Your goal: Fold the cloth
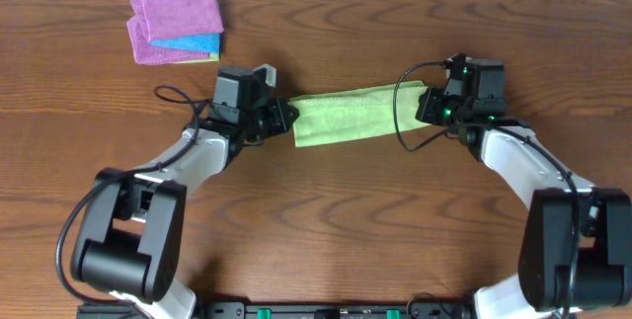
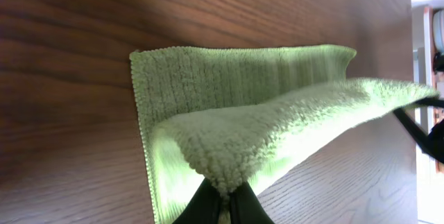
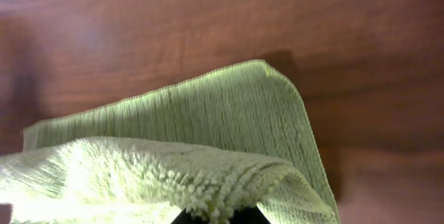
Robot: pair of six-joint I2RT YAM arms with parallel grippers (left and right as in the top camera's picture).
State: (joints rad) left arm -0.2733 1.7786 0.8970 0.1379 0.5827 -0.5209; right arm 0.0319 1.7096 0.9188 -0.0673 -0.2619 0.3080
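The cloth (image 1: 346, 117) lies near the middle of the desk (image 1: 346, 230) as a long, narrow strip running left to right, with its lower layer flat on the wood and its upper layer held up between the two arms. The left gripper (image 1: 286, 118) is clamped on the cloth's left end: in the left wrist view its dark fingers meet tight on the raised terry edge, which arches over the flat ribbed layer below. The right gripper (image 1: 427, 105) is clamped on the right end, its fingers pinched together on the fluffy top edge at the bottom of the right wrist view, and the lower layer's rounded corner rests on the desk beyond. Both grippers sit low over the desk at the strip's ends. Well apart, near the far left corner, a purple cloth (image 1: 178, 8) lies stacked over a blue cloth (image 1: 197, 42)
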